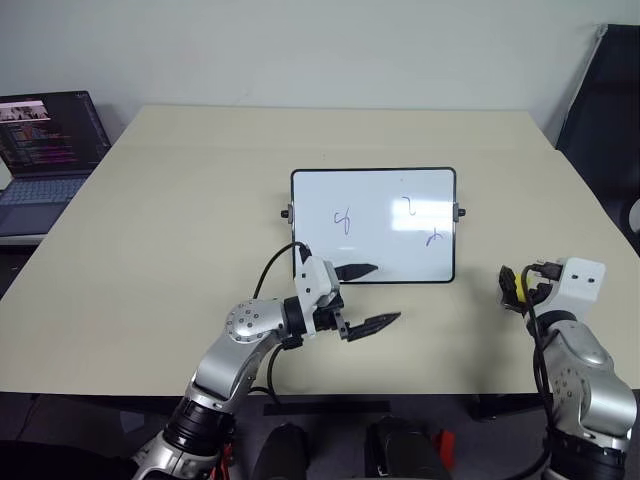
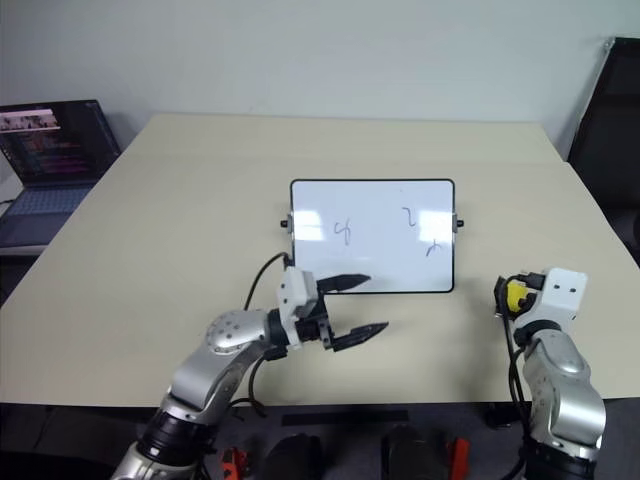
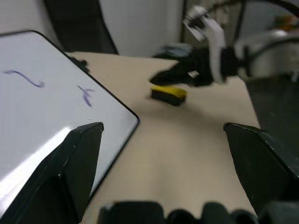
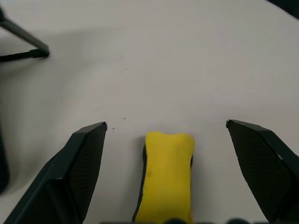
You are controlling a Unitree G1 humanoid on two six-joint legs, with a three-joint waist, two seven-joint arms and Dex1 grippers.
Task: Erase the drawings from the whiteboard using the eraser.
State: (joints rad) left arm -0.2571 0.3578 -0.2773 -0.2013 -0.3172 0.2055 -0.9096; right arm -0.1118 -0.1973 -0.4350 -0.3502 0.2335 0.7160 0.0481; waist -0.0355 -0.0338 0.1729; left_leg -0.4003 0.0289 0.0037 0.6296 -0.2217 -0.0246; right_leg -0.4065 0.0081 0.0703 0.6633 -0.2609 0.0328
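A: Eraser (image 4: 166, 175) first, where is it against my fingers?

B: It lies flat on the bench (image 1: 180, 220), between the two fingers of my right gripper (image 4: 166, 133), which stand wide apart and do not touch it. Its long axis runs along the direction the gripper points, so I judge the fingers can close across its narrow sides.

A: And the left arm?

B: My left gripper (image 1: 365, 297) hangs at the near left corner of the whiteboard (image 1: 373, 225), fingers also apart, holding nothing, pointing toward the right side. It is well apart from the eraser, so the right arm is clearly the nearer one.

A: The board?

B: It lies in the middle of the bench, to the left of the eraser. The drawings (image 1: 343, 220) are on it, three small squiggles, not wiped.

A: The room?

B: Plain beige top, a laptop (image 1: 45, 150) at the far left, a pale wall behind.
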